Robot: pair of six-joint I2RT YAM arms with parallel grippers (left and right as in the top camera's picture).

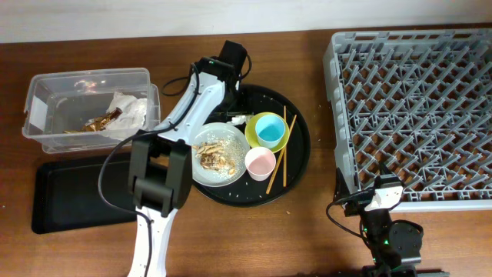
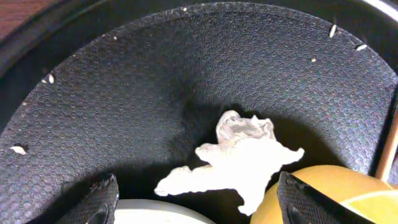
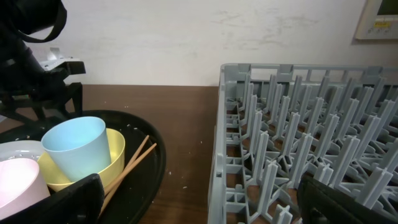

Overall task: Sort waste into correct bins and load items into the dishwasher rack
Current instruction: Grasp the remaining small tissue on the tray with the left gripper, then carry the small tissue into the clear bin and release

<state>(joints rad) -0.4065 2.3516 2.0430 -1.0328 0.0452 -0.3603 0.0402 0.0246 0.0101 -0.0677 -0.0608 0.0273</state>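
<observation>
My left gripper (image 2: 202, 202) is open just above a crumpled white tissue (image 2: 239, 155) that lies on the round black tray (image 2: 155, 93); in the overhead view the gripper (image 1: 231, 108) is over the tissue (image 1: 236, 119). The pale grey plate (image 1: 231, 175) holds food scraps (image 1: 215, 154). A light blue cup (image 1: 270, 131) stands in the yellow-green bowl (image 1: 257, 141). The pink cup (image 1: 260, 163) and two chopsticks (image 1: 278, 158) lie beside them. My right gripper (image 3: 205, 208) is open and empty beside the grey rack (image 3: 298, 137).
The clear tub (image 1: 34, 92) at the left holds a gold-brown wrapper (image 1: 100, 123) and white tissue (image 1: 131, 108). The shallow black rectangular tray (image 1: 77, 196) lies in front of it. The rack (image 1: 415, 100) fills the right side. My right arm (image 1: 382, 198) sits at the rack's front edge.
</observation>
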